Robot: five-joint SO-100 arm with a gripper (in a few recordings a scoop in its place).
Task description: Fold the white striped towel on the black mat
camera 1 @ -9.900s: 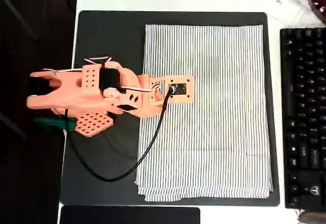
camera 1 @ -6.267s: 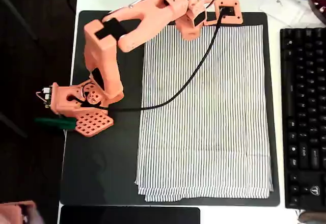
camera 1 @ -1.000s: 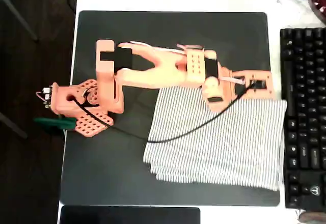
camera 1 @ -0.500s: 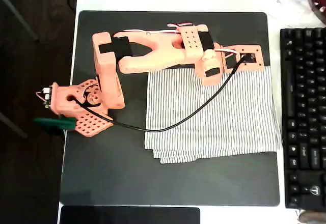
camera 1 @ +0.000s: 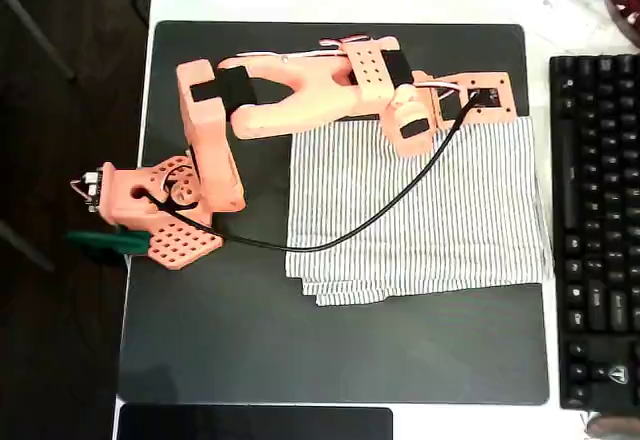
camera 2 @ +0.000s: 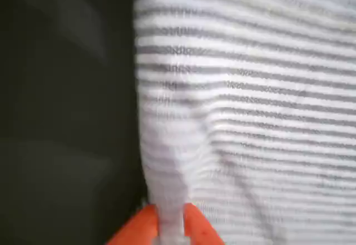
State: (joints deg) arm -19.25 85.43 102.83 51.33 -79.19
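A: Where is the white striped towel (camera 1: 420,210)?

B: On the black mat (camera 1: 220,340), toward its right half in the overhead view; its right edge runs past the mat's edge toward the keyboard (camera 1: 600,230). Layered edges show along the bottom.

A: And the tool (camera 2: 169,225)?

B: In the wrist view only its two orange tips show at the bottom edge, pinched on a ridge of the towel. From overhead the arm's wrist (camera 1: 480,100) covers the towel's top right edge, so the grip itself is hidden there. A black cable (camera 1: 360,225) crosses the cloth.

A: Sharpness?

B: The wrist view is blurred.
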